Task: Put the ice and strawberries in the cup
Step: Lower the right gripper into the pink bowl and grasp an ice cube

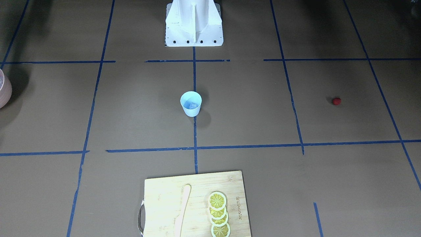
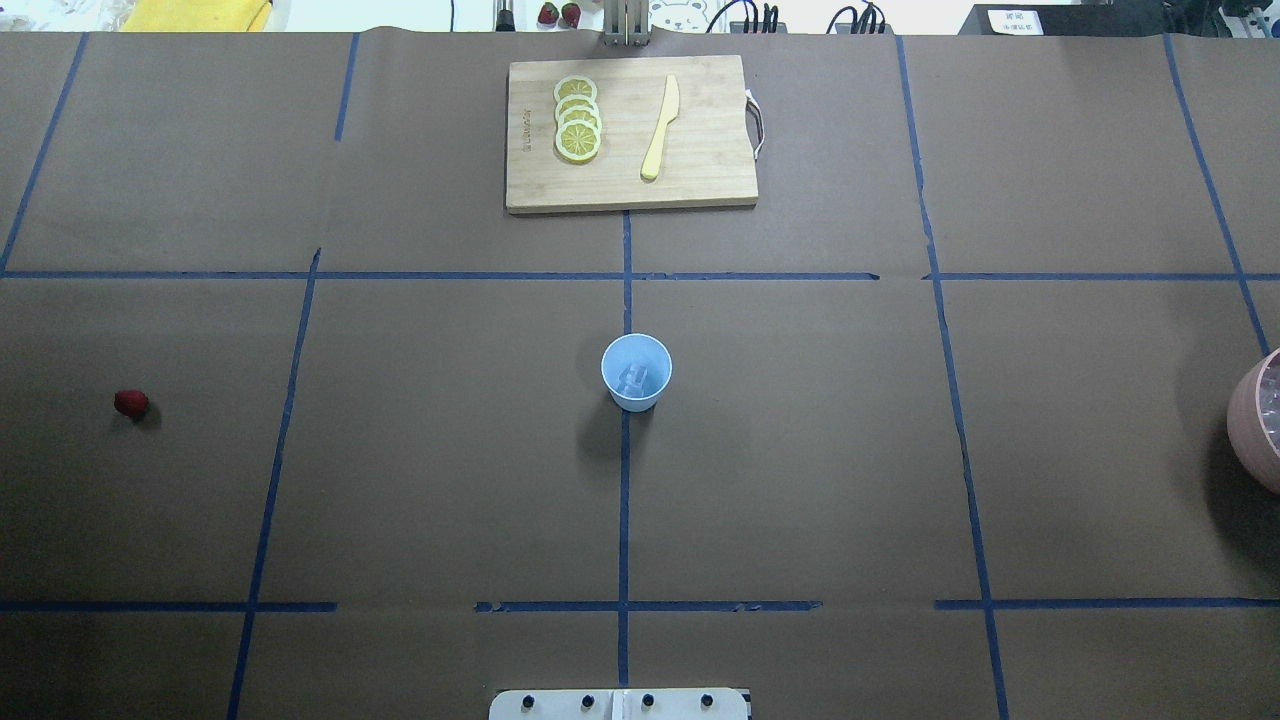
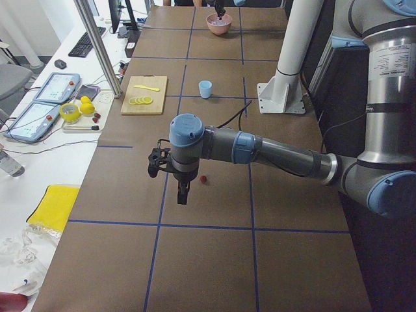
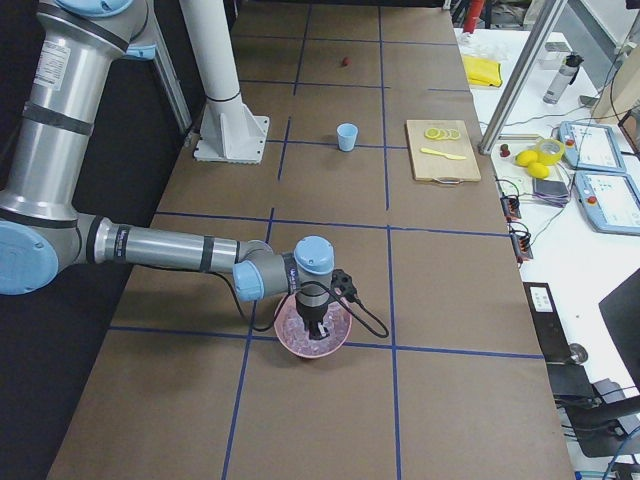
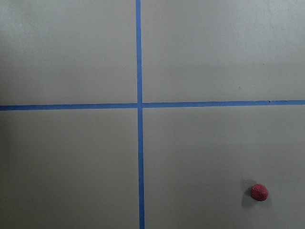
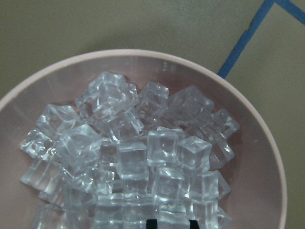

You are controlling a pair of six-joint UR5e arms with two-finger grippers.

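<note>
**Matt paper, glossy ice**

The table (image 2: 800,450) wears matt brown paper lined with smooth blue tape (image 2: 624,520). The cup (image 2: 636,372) is smooth and satin. The ice (image 6: 164,148) is clear and glossy in a smooth pink bowl (image 6: 259,157). The strawberry (image 5: 259,192) is dull and pitted. The far-edge board (image 2: 700,180) is grained wood; its pale knife (image 2: 661,128) may be plastic.

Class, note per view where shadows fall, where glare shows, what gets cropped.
Overhead exterior: the cup casts a soft shadow toward the robot; the pink bowl is cropped at the right edge. Right wrist: the ice glints. Left wrist: the strawberry is sharp, faintly shadowed.
</note>
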